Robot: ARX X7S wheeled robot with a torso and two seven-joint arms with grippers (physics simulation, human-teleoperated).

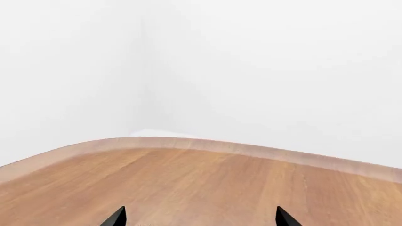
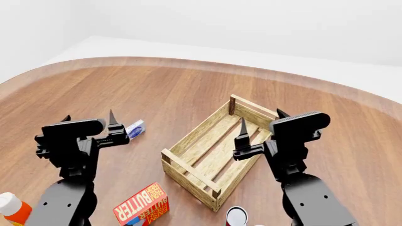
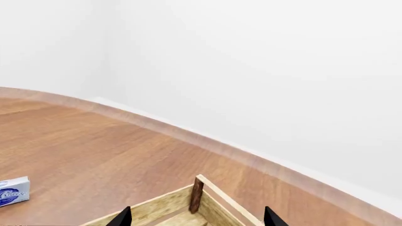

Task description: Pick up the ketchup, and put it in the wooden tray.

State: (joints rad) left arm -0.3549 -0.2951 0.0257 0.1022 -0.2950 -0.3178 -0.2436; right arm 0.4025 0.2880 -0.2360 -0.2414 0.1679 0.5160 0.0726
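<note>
Near edge of head view: ketchup [image 2: 11, 207] at 8 o'clock, white cap up, beside the left arm's base, untouched. Butter box [image 2: 142, 205] at 6 o'clock; red can [image 2: 237, 216] just right of it, near the tray's near corner. Tray [image 2: 217, 149] at centre, nothing in it. Left gripper [image 2: 88, 121] at 9 o'clock, fingers spread, holding nothing. Right gripper [image 2: 260, 125] over the tray's right side, likewise spread, holding nothing. Blue-white packet [image 2: 135, 128] beside left gripper. Table [image 2: 157, 89] beyond.
</note>
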